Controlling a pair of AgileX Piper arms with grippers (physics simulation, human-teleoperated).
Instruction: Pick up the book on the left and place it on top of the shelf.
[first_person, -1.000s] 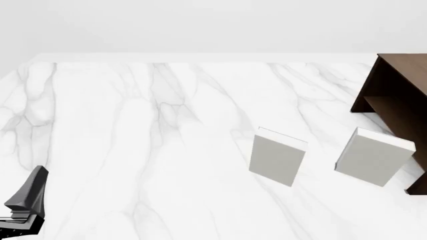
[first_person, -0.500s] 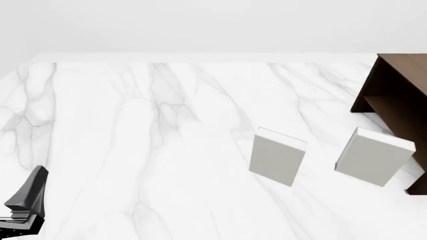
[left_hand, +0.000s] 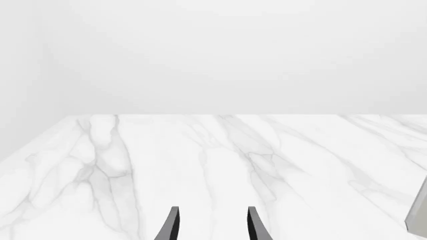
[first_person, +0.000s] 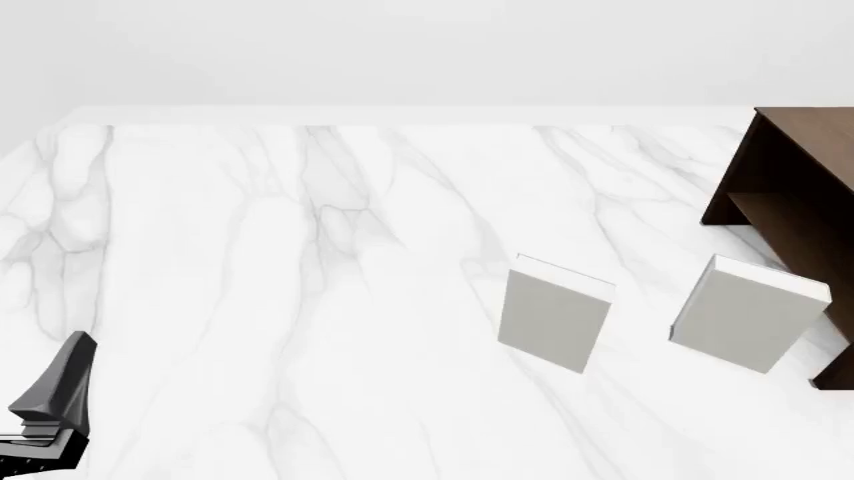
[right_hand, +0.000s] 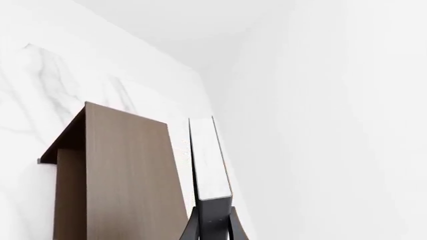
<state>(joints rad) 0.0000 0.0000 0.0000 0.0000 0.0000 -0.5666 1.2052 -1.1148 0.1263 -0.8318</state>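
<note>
In the right wrist view my right gripper (right_hand: 213, 222) is shut on the near end of the slim book (right_hand: 208, 160). Its white page edge, framed by a dark cover, faces the camera. The book stands out along the fingers, just to the right of the dark brown shelf's flat top (right_hand: 127, 175); I cannot tell whether it touches. The right gripper and the book are out of the front view, where only part of the shelf (first_person: 801, 170) shows at the right edge. My left gripper (first_person: 74, 360) sits low at the front left, open and empty (left_hand: 212, 210).
Two wider pale grey books stand upright on the white marble table (first_person: 267, 250): one at centre right (first_person: 554, 312), one just in front of the shelf (first_person: 745, 312). An edge of a grey book shows in the left wrist view (left_hand: 419, 215).
</note>
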